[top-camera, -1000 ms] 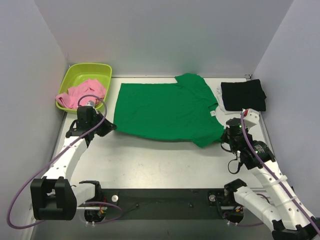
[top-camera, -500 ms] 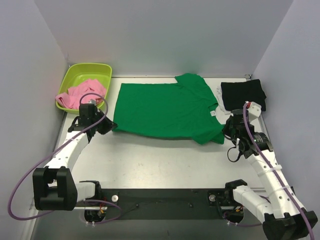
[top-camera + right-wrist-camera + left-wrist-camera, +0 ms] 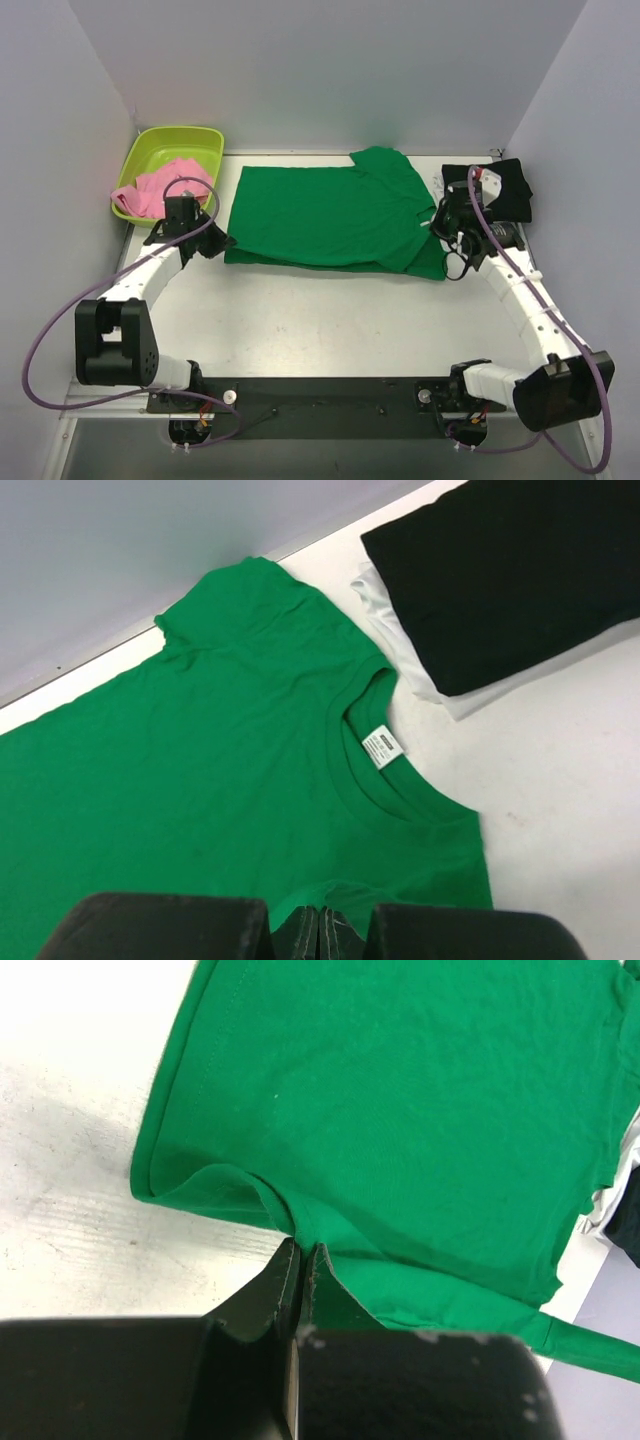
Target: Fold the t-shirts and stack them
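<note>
**Two matching arms, seen from above and from each wrist.** The left arm (image 3: 150,272) and the right arm (image 3: 520,290) are built of white moulded links joined by black cylindrical joint housings. Each has a blocky black shoulder unit (image 3: 115,340) near its base. A purple cable (image 3: 28,385) runs in a loose loop beside the left arm, and a second purple cable (image 3: 608,405) runs beside the right. Both bases sit on a black mounting plate (image 3: 330,393).

The left hand (image 3: 300,1250) has two flat matte-black fingers (image 3: 262,1300) that taper to thin tips. Its black rectangular body is chipped with pale specks along the edge. The right hand (image 3: 320,920) has the same black build, with rounded black blocks on either side of its narrow fingers.
</note>
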### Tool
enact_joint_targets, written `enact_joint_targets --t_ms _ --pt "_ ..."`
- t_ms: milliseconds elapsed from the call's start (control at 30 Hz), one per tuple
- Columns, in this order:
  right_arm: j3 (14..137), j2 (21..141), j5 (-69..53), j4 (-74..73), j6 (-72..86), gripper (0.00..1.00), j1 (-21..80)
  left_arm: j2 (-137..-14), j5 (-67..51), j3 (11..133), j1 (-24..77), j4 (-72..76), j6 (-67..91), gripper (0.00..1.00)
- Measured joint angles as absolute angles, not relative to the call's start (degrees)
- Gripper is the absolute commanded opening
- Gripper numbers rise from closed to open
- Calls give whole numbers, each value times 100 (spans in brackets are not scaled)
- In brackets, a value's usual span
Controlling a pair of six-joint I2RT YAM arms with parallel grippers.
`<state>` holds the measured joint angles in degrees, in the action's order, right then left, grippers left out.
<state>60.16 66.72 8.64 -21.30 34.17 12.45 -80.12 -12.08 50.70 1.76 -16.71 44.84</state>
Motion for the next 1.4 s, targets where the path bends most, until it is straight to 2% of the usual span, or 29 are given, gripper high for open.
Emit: enact_joint_targets --t_ms 333,800,1400 --pt "6720 7841 445 -1861 3288 0 1109 -8718 -1120 5212 174 -1470 4648 0" --pt "7507 8993 97 -1691 3240 0 993 -9872 -1028 6292 169 -1367 4783 0" --pt "8871 10630 -440 -1688 3118 0 902 -10508 -963 6396 113 -1291 4849 0"
